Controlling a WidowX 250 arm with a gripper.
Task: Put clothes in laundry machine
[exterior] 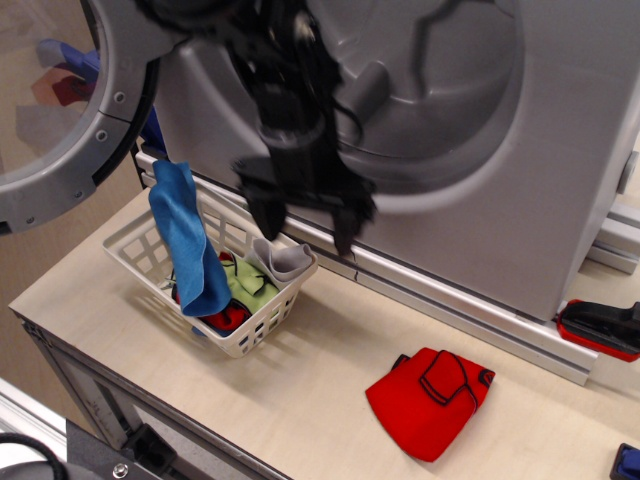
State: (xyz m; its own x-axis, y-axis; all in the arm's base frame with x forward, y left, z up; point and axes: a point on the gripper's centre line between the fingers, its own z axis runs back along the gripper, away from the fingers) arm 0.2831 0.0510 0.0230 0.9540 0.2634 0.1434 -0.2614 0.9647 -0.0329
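My black gripper point(305, 228) hangs blurred in front of the silver-grey laundry machine point(480, 130), jaws open and empty, just above and right of the white lattice basket point(255, 325). A bright blue cloth point(188, 243) drapes over the basket's far rim. Green point(250, 290), red point(225, 318) and light grey point(283, 260) pieces lie inside the basket. A red black-trimmed piece point(430, 388) lies on the table to the right. The washer's round glass door point(70, 110) stands open at the left.
A red and black tool point(600, 328) lies at the right by the washer's metal base rail point(450, 300). A blue object point(628, 462) shows at the bottom right corner. The table's front edge point(130, 400) runs along the lower left.
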